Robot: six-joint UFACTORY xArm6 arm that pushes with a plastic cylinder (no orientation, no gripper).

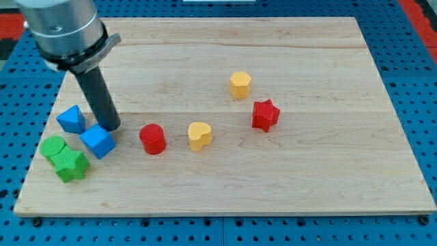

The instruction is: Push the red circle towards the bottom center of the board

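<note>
The red circle (153, 139) is a short red cylinder left of the board's middle. My tip (112, 127) rests on the board to the circle's left, about a block's width away, just above the blue cube (97, 141). The rod runs up to the arm's grey body at the view's top left. The tip touches or nearly touches the blue cube's upper edge.
A blue triangular block (72, 119) lies left of the tip. A green circle (52, 147) and a green star (71, 165) sit at the lower left. A yellow heart (200, 135) is right of the red circle. A yellow hexagon (240, 85) and red star (265, 115) lie further right.
</note>
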